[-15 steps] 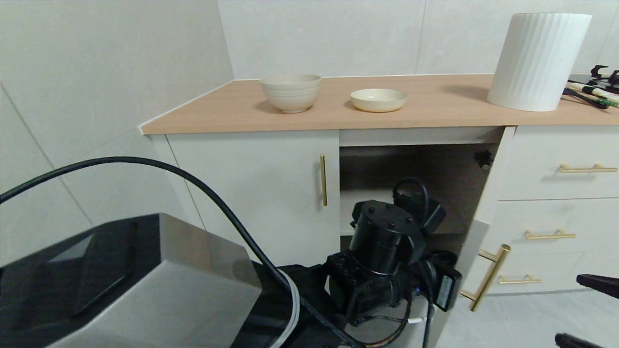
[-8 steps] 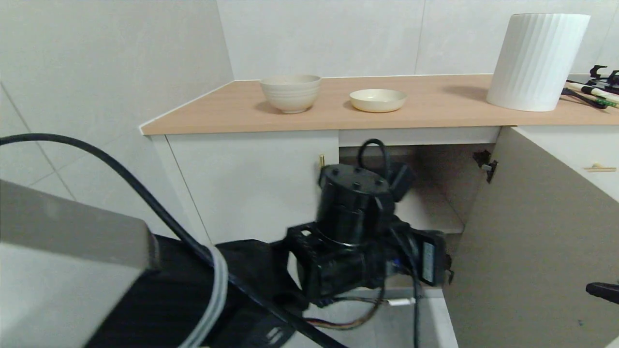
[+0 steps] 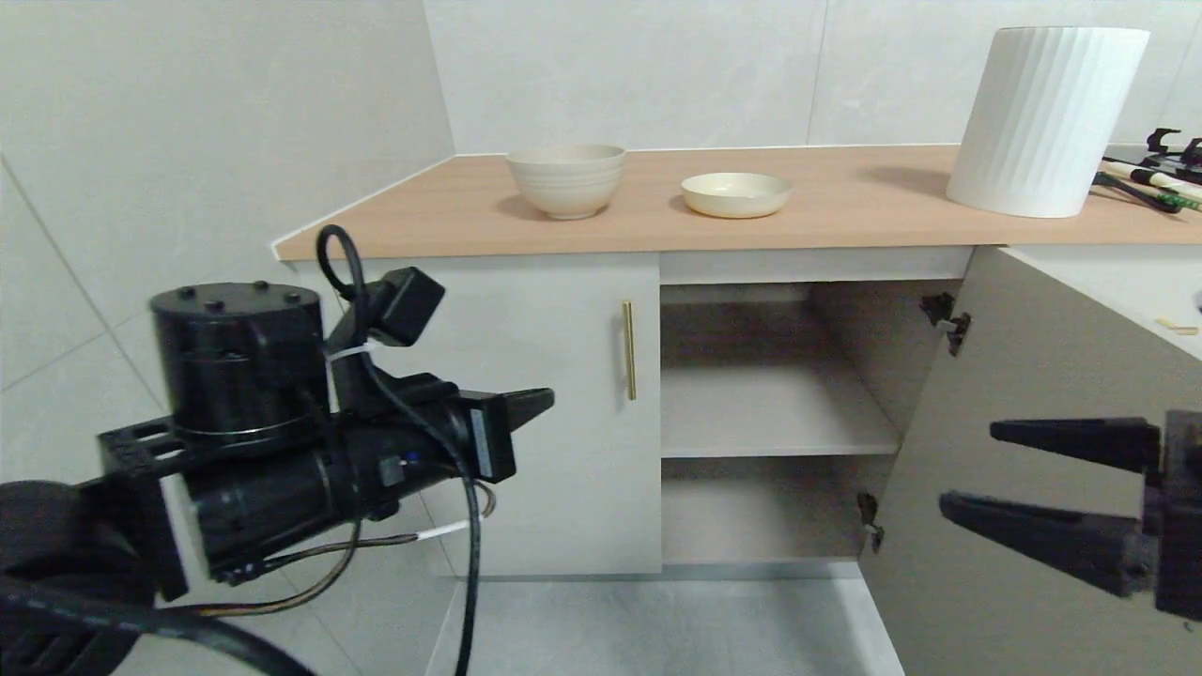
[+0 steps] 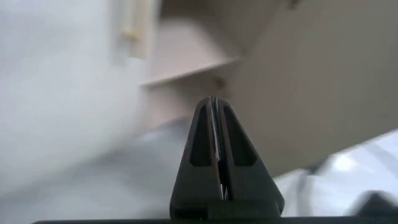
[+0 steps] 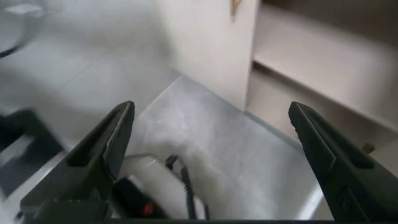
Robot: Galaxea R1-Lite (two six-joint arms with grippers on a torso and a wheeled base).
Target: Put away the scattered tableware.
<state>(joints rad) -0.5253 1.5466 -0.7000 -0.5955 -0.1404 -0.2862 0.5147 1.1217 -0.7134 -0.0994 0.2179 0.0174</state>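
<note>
A ribbed beige bowl [image 3: 566, 178] and a shallow cream dish [image 3: 735, 193] stand on the wooden countertop [image 3: 845, 202] above the cabinet. The cabinet's right door [image 3: 995, 451] hangs wide open, showing two bare shelves [image 3: 765, 413]. My left gripper [image 3: 540, 402] is shut and holds nothing; it sits low on the left, in front of the closed left cabinet door [image 3: 507, 394]. In its own wrist view the left gripper [image 4: 214, 102] points toward the open cabinet. My right gripper [image 3: 967, 469] is open with nothing between its fingers, low on the right in front of the open door.
A tall white ribbed container [image 3: 1047, 117] stands at the right of the countertop, with several dark tools [image 3: 1150, 178] beside it. A brass handle [image 3: 628, 350] runs down the closed left door. Tiled walls close off the left side and back; grey floor [image 3: 657, 624] lies below.
The cabinet's right door swung wide open. My left arm pulled away from the cabinet opening to the left. My right gripper came into the head view at the lower right.
</note>
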